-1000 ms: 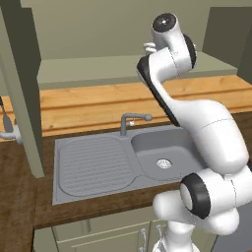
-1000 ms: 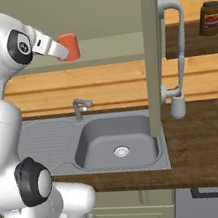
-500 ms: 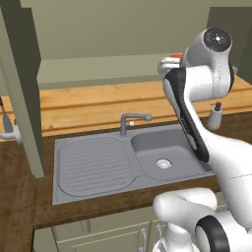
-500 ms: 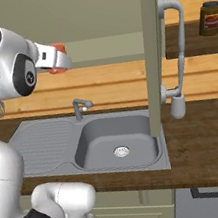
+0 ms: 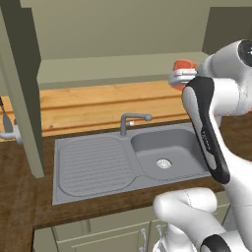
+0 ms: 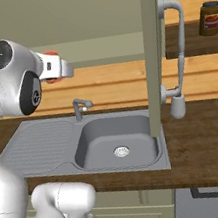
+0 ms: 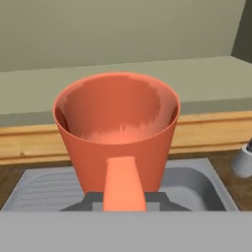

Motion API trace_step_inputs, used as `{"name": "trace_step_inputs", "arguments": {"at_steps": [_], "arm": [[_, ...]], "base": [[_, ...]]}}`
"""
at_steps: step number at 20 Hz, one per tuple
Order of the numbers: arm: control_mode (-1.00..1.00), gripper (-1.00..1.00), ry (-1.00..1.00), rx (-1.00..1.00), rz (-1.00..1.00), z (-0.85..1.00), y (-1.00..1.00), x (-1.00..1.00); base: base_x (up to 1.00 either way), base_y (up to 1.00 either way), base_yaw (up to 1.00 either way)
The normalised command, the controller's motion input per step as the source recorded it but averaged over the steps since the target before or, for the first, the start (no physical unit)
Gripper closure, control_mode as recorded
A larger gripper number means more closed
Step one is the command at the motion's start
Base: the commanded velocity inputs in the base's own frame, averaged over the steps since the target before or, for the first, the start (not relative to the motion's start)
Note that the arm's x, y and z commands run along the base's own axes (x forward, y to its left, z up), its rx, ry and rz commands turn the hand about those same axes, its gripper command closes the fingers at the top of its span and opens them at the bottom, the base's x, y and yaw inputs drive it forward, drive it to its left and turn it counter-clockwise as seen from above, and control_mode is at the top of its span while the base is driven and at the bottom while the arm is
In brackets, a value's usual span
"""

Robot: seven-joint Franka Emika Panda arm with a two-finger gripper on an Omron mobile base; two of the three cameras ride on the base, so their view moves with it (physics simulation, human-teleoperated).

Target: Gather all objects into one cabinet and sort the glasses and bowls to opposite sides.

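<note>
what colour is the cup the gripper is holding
Salmon-orange, the cup plain inside and out; the hand view shows it best, held by the gripper above the sink.

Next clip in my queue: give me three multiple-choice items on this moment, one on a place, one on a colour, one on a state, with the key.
1. Where is the salmon-orange cup?
A. In the gripper, up above the sink
B. Lying in the sink basin
C. On the shelf beside the jar

2. What colour is the lid of the jar on the right-hand shelf?
A. White
B. Dark, near black
C. Bright green

3. How is the cabinet door with the long grey handle standing?
A. Shut flat
B. Taken off and lying on the counter
C. Swung open, edge toward the camera

Key: 1 A, the hand view shows the cup held over the sink. 2 B, the right base view shows a dark cap. 3 C, its narrow edge faces the right base view.
</note>
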Motion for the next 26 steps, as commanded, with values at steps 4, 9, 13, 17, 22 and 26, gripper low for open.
{"name": "trace_step_inputs", "arguments": {"at_steps": [4, 9, 13, 17, 22, 26], "arm": [[-1.00, 1.00, 0.00, 0.00, 0.08, 0.04, 0.00, -0.69], [-1.00, 1.00, 0.02, 0.00, 0.05, 0.01, 0.00, -0.90], [-1.00, 1.00, 0.04, 0.00, 0.01, 0.07, -0.06, -0.60], [-1.00, 1.00, 0.02, 0.00, 0.00, 0.00, -0.09, -0.12], [-1.00, 1.00, 0.00, 0.00, 0.00, 0.00, 0.00, 0.00], [-1.00, 1.00, 0.00, 0.00, 0.00, 0.00, 0.00, 0.00]], "base": [[0.00, 0.00, 0.00], [0.00, 0.00, 0.00], [0.00, 0.00, 0.00], [0.00, 0.00, 0.00], [0.00, 0.00, 0.00], [0.00, 0.00, 0.00]]}}
